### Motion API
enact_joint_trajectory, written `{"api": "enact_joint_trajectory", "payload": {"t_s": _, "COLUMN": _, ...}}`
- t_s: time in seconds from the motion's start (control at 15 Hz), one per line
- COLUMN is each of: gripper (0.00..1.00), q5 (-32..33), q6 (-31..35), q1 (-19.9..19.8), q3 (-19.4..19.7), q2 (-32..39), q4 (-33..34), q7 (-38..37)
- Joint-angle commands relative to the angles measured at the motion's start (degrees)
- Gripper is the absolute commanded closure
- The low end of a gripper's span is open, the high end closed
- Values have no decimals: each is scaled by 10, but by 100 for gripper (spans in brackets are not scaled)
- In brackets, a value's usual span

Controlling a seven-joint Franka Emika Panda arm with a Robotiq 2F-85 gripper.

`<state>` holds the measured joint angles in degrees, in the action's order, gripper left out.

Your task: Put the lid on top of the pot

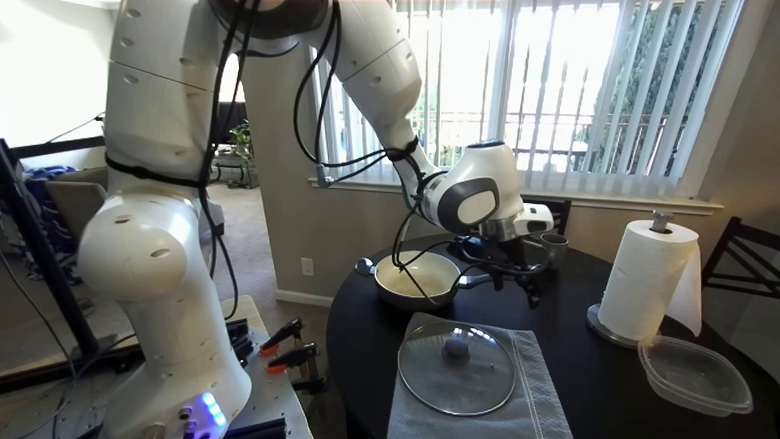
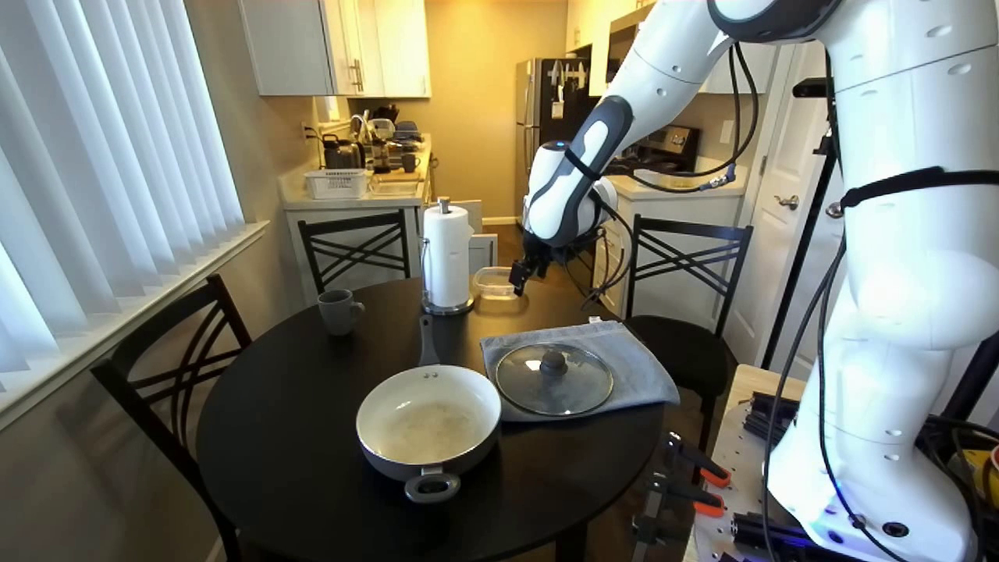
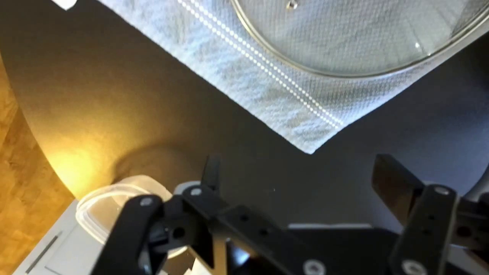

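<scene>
The gripper (image 3: 297, 168) was spread wide and held nothing.
The lid (image 1: 456, 384) lay on the cloth (image 2: 640, 375) near the pot (image 2: 429, 425). It seemed best to get over its knob (image 1: 456, 348), go straight down, then squeeze snugly.

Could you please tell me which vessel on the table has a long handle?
The pot, the only one with a long, straight handle; the mug has a small loop and the container shows none.

Bright daylight (image 1: 463, 67) is glowing through white vertical window blinds (image 2: 117, 172); black cross-backed chairs (image 2: 683, 347) are standing around a round black table (image 2: 304, 445).
</scene>
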<state>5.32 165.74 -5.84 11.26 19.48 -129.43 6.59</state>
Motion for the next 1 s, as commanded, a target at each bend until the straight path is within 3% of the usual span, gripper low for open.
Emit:
{"api": "enact_joint_trajectory", "payload": {"t_s": 0.0, "gripper": 0, "q5": -13, "q6": -7, "q1": -12, "q3": -25, "q2": 11, "q4": -44, "q7": -7}}
{"api": "enact_joint_trajectory", "payload": {"t_s": 0.4, "gripper": 0, "q5": -36, "q6": 0, "q1": -25, "q3": -72, "q2": 79, "q4": -54, "q7": 0}}
{"api": "enact_joint_trajectory", "payload": {"t_s": 0.67, "gripper": 0, "q5": -38, "q6": -7, "q1": -20, "q3": -64, "q2": 92, "q4": -57, "q7": -15}}
{"api": "enact_joint_trajectory", "payload": {"t_s": 0.93, "gripper": 0, "q5": -49, "q6": 3, "q1": -41, "q3": -70, "q2": 90, "q4": -62, "q7": -10}}
